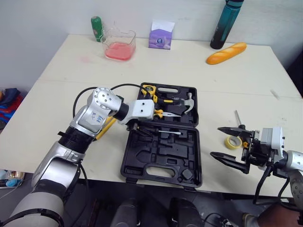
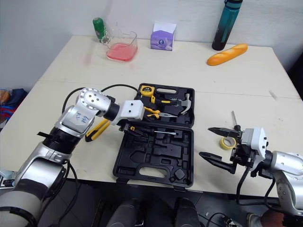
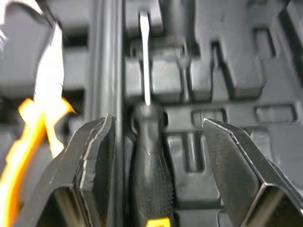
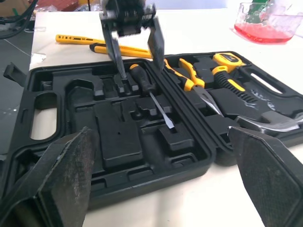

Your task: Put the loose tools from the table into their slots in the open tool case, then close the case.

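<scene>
Screwdriver [image 4: 147,90] lies in its slot in the case [image 1: 161,161], left pincer [image 3: 158,127] spread apart astride its handle, seemingly to press it home, while the right pincer [image 1: 215,141], also apart, hovers beside the tape [image 1: 232,142] on the counter [image 1: 71,80].

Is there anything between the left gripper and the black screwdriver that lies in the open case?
Nothing visible. The open left gripper sits right over the screwdriver in the case. Its fingers stand on either side of the handle, with a free gap on each side.
</scene>
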`<control>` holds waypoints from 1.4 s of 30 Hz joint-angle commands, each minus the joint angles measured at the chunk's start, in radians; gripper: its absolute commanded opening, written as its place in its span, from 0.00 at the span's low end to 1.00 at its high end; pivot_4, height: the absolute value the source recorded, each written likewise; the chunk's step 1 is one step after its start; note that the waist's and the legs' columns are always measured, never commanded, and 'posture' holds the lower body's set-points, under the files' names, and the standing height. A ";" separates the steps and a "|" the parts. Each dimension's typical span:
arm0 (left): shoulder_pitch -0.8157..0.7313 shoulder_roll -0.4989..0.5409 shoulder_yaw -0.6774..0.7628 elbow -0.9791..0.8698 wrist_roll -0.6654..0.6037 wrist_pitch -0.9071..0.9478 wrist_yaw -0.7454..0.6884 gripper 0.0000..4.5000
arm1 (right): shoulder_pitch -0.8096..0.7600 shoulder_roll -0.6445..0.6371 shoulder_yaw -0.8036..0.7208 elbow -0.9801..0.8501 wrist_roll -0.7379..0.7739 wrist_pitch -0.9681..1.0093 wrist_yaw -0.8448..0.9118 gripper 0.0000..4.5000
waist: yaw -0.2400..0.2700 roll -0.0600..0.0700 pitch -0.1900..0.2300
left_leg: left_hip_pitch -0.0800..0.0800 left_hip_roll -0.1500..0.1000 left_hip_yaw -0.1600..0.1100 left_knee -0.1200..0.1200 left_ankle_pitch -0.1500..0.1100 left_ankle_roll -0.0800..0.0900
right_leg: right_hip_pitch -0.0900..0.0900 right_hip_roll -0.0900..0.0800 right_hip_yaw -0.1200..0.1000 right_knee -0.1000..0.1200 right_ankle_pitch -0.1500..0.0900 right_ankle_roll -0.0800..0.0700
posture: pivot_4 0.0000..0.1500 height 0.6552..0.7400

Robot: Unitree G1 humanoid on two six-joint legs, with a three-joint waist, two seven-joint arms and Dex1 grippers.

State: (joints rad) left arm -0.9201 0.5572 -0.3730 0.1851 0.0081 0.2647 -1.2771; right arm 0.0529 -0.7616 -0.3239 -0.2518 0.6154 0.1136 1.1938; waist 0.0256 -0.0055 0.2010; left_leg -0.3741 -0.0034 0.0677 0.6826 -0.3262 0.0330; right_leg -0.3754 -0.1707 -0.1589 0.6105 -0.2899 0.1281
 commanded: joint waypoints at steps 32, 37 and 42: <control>0.297 -0.162 0.162 -0.116 -0.174 0.064 0.326 0.01 | -0.050 0.001 -0.008 0.077 -0.008 -0.046 0.032 1.00 | 0.001 0.000 0.000 | 0.000 0.000 0.000 0.000 0.000 0.000 | 0.000 0.000 0.000 -0.001 0.000 0.000 | 1.00 1.00; 0.310 -0.140 0.128 -0.089 -0.116 0.018 0.322 0.01 | -0.046 0.004 -0.010 0.087 -0.010 -0.057 0.038 1.00 | 0.001 0.000 0.000 | 0.000 0.000 0.000 0.000 0.000 0.000 | 0.000 0.000 0.000 -0.001 0.000 0.000 | 1.00 1.00; 0.305 -0.138 0.120 -0.051 -0.086 0.020 0.346 0.01 | -0.038 0.005 -0.015 0.090 -0.008 -0.063 0.039 1.00 | 0.001 0.000 0.000 | 0.000 0.000 0.000 0.000 0.000 0.000 | 0.001 0.000 0.000 -0.001 0.000 0.000 | 1.00 1.00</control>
State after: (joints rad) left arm -0.6159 0.4155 -0.2479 0.1283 -0.0948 0.2843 -0.9439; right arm 0.0122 -0.7604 -0.3214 -0.1544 0.5999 0.0664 1.2297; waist 0.0263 -0.0054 0.2009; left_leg -0.3736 -0.0034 0.0676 0.6824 -0.3263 0.0329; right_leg -0.3748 -0.1707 -0.1589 0.6095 -0.2896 0.1282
